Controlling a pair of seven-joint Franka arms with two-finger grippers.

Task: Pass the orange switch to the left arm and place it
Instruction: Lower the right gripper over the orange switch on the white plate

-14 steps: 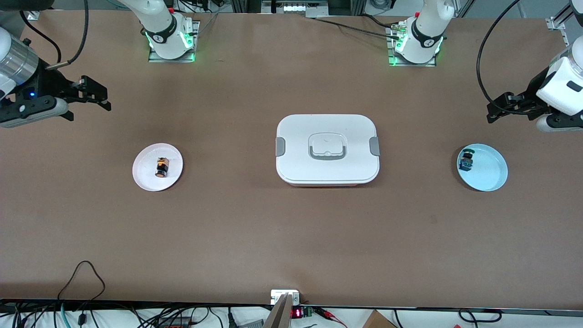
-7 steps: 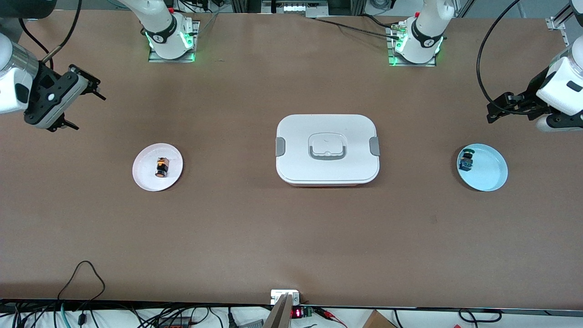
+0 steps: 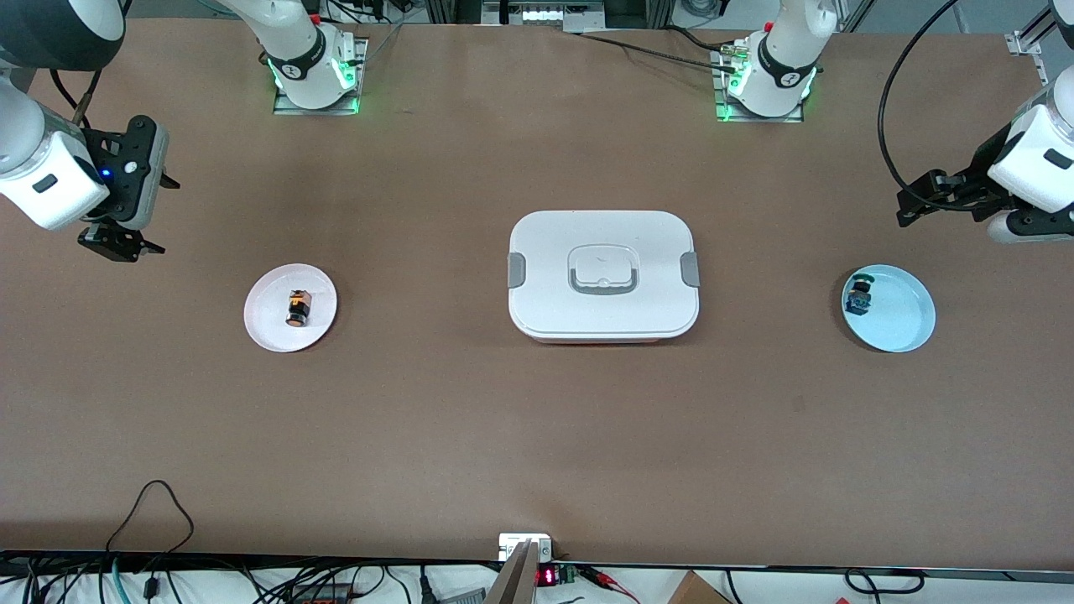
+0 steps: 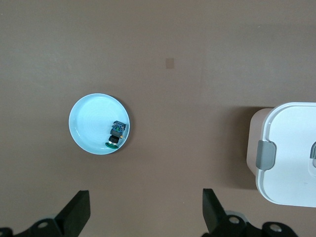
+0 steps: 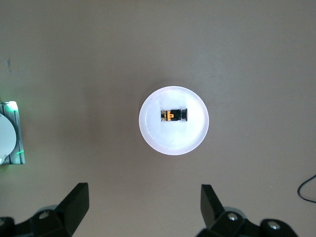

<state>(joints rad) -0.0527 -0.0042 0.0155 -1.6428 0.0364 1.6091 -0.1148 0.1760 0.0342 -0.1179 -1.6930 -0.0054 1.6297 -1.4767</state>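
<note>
The orange switch (image 3: 297,308) lies on its side on a pink plate (image 3: 270,323) toward the right arm's end of the table; the right wrist view shows the orange switch (image 5: 174,115) in the middle of that plate (image 5: 173,141). My right gripper (image 3: 120,242) hangs open and empty over bare table beside the plate, pointing down; its two fingers frame bare table in its wrist view (image 5: 143,196). The white box (image 3: 602,275) sits mid-table and also shows in the left wrist view (image 4: 289,153). My left gripper (image 3: 910,205) waits open and empty over the table's other end (image 4: 145,198).
A blue plate (image 3: 904,317) at the left arm's end holds a small blue switch with a green cap (image 3: 858,294), also seen in the left wrist view (image 4: 116,133). Both arm bases (image 3: 315,75) stand along the table's top edge. Cables (image 3: 151,512) lie at the edge nearest the camera.
The right arm's wrist has turned so its gripper now points down at the table, a little lower in the front view. The left arm, the switches and the box have not moved.
</note>
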